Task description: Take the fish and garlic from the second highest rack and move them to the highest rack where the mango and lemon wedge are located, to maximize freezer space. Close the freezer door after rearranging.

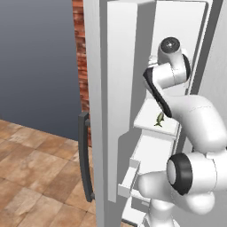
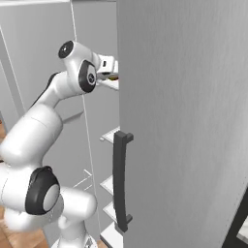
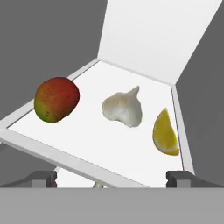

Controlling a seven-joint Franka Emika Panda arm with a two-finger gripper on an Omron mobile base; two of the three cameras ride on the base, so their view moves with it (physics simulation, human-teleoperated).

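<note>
Highest rack [image 3: 39, 149] carries mango [image 3: 56, 99], garlic [image 3: 123, 107], lemon wedge [image 3: 166, 134] (end effector [image 3: 111, 178] released, empty).

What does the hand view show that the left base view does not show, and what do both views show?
The hand view alone shows the mango, the garlic and the lemon wedge lying apart on the highest rack, with the open gripper in front of its lip. The left base view alone shows the fish on the second highest rack, the freezer door with its dark handle, and the brick wall. Both show the white inside of the freezer.
</note>
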